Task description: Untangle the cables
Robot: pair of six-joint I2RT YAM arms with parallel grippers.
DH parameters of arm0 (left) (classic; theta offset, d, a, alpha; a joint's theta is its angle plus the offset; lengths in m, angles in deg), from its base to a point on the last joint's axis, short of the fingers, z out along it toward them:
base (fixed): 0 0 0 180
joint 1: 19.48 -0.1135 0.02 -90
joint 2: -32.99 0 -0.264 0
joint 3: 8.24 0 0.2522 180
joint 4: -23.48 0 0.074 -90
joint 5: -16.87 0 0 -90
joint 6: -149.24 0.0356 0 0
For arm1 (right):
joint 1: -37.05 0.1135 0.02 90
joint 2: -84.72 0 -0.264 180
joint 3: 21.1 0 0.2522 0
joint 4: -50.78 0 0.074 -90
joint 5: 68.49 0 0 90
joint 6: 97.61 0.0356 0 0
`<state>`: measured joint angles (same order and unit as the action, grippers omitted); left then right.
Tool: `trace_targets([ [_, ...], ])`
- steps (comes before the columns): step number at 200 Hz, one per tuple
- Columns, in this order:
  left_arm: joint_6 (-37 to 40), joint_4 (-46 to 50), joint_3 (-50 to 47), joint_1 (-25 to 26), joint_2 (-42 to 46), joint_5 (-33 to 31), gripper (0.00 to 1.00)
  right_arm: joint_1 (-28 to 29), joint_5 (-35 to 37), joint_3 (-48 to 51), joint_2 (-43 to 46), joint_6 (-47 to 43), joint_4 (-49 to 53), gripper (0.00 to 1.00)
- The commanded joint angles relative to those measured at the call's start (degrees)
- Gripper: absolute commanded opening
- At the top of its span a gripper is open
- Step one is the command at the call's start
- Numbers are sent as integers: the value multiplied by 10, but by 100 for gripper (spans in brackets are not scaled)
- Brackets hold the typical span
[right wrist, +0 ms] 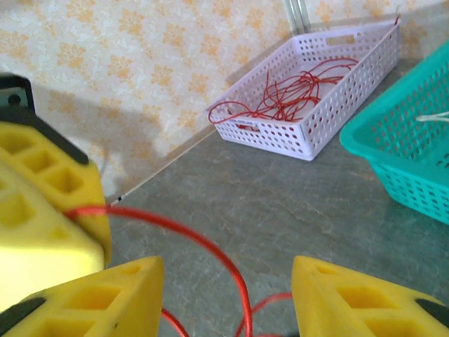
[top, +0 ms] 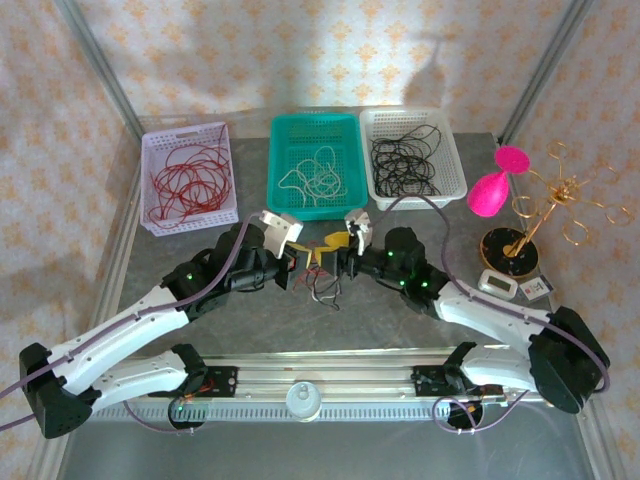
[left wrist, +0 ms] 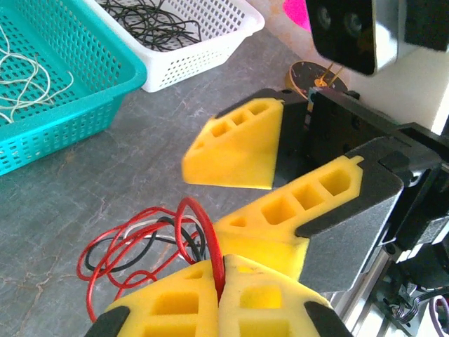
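Note:
A small tangle of red, black and white cables (top: 325,286) hangs and lies at the table's middle. In the left wrist view the bunch (left wrist: 140,242) sits just beyond my left gripper (left wrist: 222,265), which is shut on one red cable loop. Facing it at close range is my right gripper (top: 336,249), whose yellow fingers (left wrist: 242,144) stand apart. In the right wrist view the red cable (right wrist: 210,246) arcs through the gap of the right gripper (right wrist: 228,284), touching neither finger. The two grippers meet tip to tip, the left gripper (top: 307,258) on the left.
Three baskets line the back: a lilac one (top: 190,140) with red cables, a teal one (top: 318,125) with white cables, a white one (top: 412,118) with black cables. A pink object (top: 495,190), a gold wire stand (top: 545,210) and a small device (top: 497,285) stand at right.

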<state>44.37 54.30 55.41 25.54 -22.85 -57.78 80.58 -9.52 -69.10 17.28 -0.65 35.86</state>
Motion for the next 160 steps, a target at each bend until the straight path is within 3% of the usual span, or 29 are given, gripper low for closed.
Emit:
trace_targets([
  [1,10,3,20,5,10,17,0,4,61,-21,-22,2,-42,51],
  [88,2,-7,45,6,22,21,0,22,45,30,-75,14,-115,49],
  [160,2,-23,107,6,34,27,0,22,162,54,-151,36,-95,41],
])
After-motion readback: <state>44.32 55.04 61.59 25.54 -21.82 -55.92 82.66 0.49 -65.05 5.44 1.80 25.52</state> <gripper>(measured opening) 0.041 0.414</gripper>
